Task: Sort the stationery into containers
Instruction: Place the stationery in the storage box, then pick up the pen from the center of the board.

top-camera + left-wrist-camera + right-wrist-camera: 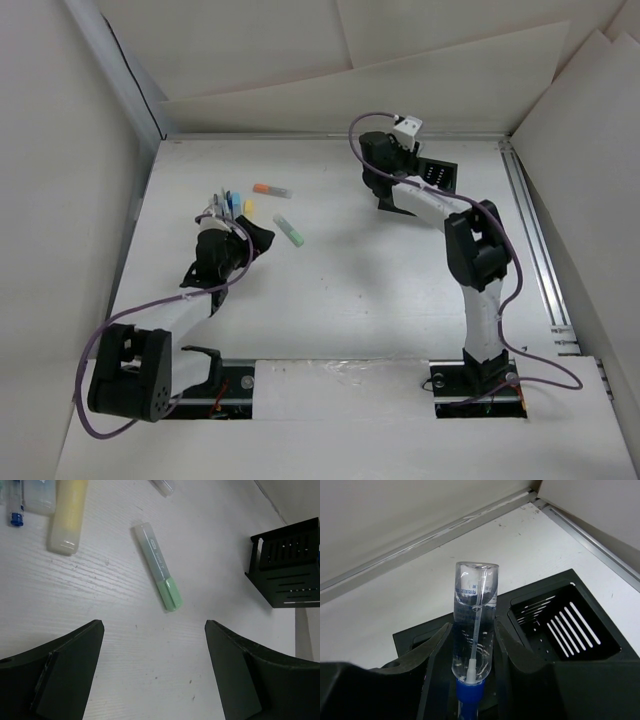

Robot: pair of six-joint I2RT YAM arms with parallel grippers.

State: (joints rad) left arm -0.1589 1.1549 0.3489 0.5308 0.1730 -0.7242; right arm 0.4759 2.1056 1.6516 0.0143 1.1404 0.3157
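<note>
Right hand (472,640) grips clear bottle (474,605) over the organizer (607,660); next, drop it in. Left hand (154,626), wide, has green highlighter (159,567) at twelve o'clock.

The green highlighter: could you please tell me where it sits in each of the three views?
Top external: the green highlighter lies left of centre on the table.
Left wrist: upper middle, lying slanted.
Right wrist: not in it.
Shared landmark: the black organizer box, upper right from above, at the right edge for the left wrist, behind the held bottle for the right wrist.
</note>
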